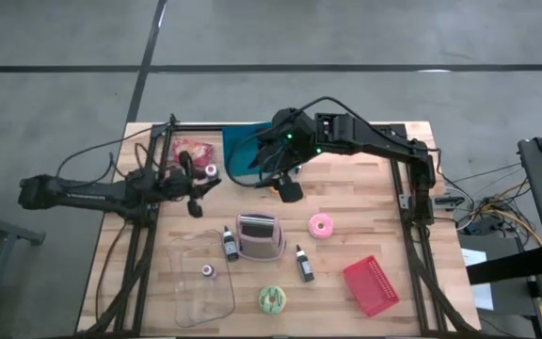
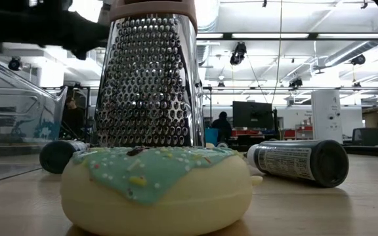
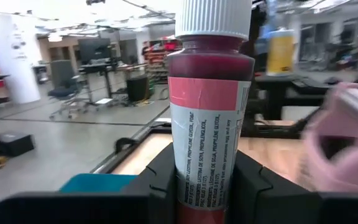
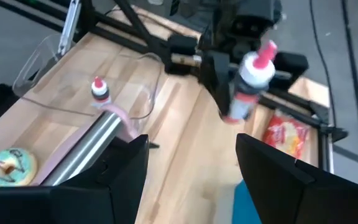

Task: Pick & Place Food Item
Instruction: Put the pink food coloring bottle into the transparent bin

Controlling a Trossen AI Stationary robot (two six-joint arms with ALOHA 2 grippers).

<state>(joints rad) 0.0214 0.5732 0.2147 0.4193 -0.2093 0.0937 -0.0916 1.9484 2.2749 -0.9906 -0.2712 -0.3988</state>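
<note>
Left tool (image 3: 207,186) clenched on glossy red-filled bottle (image 3: 209,106) with ribbed white cap, right tool (image 4: 191,168) released.

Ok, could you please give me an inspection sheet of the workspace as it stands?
Surface: light wooden tabletop, no spills seen.
Job's things: teal-frosted ring doughnut; pink ring doughnut; red food packet.
Clutter: metal box grater, red plastic basket, two dark bottles, clear plastic container.
Grippers: left tool shut on red-liquid white-capped bottle; right tool open, empty.
Cables: loose bundle beyond table's right edge.
Surroundings: person at far desks.
</note>
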